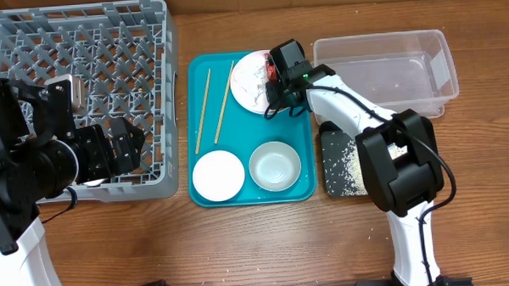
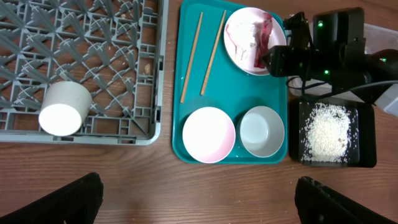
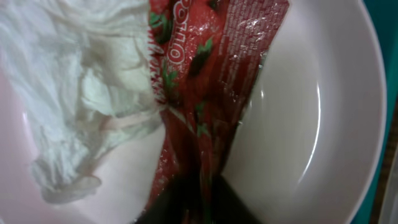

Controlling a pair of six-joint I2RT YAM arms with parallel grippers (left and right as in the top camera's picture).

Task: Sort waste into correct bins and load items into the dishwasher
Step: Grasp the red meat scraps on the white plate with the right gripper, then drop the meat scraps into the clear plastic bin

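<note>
- The red wrapper [image 3: 205, 81] lay on the pale pink plate [image 3: 311, 124] at the far end of the teal tray [image 1: 246, 130], beside a crumpled white tissue [image 3: 81, 81].
- The right gripper [image 3: 200, 199] had its fingers pinched onto one end of the wrapper.
- The black tray [image 2: 367, 134], just right of the teal tray, held rice grains [image 2: 326, 130].
- The left gripper [image 1: 131, 146] hung spread wide and held nothing, over the near right part of the dish rack [image 1: 30, 40].

You have a wooden surface [image 1: 241, 245], grey dish rack [image 1: 172, 95] at its far left corner, teal tray [image 1: 250, 130] mid-surface just beside it, clear tub [image 1: 379, 71] toward the far right edge, black tray [image 1: 329, 149] just in front of the tub
</note>
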